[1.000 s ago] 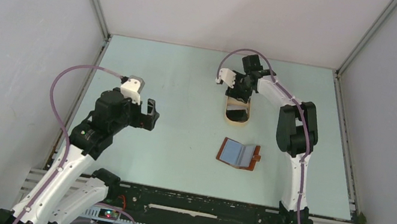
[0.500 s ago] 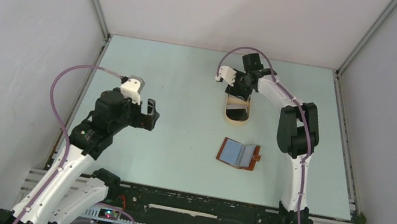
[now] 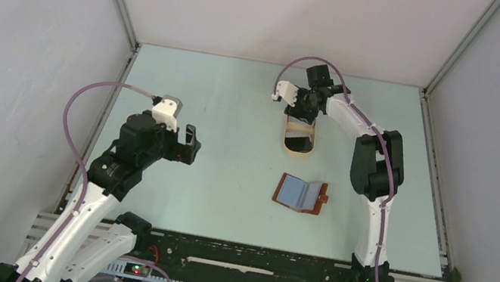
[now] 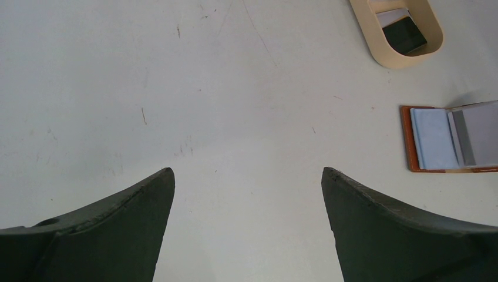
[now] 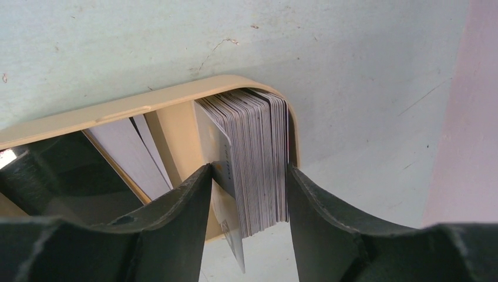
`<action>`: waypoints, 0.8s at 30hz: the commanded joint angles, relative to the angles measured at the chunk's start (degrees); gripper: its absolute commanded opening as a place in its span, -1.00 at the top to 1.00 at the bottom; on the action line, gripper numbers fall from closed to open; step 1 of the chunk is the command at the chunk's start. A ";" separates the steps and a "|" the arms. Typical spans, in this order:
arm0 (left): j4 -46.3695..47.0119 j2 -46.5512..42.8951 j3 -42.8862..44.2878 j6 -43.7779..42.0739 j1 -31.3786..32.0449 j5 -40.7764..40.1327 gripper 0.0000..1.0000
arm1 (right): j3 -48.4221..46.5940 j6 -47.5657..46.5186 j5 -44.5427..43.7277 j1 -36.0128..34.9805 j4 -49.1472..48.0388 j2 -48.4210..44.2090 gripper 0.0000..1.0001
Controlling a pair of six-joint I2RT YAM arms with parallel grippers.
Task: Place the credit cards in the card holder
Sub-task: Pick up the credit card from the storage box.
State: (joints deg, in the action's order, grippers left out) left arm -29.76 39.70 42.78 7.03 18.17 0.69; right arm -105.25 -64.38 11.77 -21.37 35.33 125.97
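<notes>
Your right tool [image 5: 248, 176] sits around the cards [image 5: 258, 129]; whether it pinches, you cannot tell. They look thin, stiff, slippery: squeeze the flat faces.

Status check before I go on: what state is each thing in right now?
left gripper: open, empty, over bare table.
right gripper: jaws straddle the stack at the tray's far end; firm grip unclear.
credit cards: stacked on edge inside the tray.
black card: lying in the tray's near end.
tray: flat on the table.
card holder: lying open, pale blue and grey plastic sleeves inside.
</notes>
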 commanded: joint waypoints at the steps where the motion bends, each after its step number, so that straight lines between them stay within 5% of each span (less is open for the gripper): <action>1: 1.55 -0.35 -1.01 -1.21 -0.55 0.98 -1.00 | 0.62 -0.48 0.71 0.17 -0.38 -3.55 -0.10; 24: 1.55 0.09 -0.96 -1.22 -0.68 1.32 -1.00 | 0.86 0.00 2.26 1.28 1.07 -4.99 0.05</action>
State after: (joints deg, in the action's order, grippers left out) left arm -29.76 39.75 42.78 7.03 18.17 0.73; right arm -104.66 -64.38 13.63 -20.58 36.45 125.34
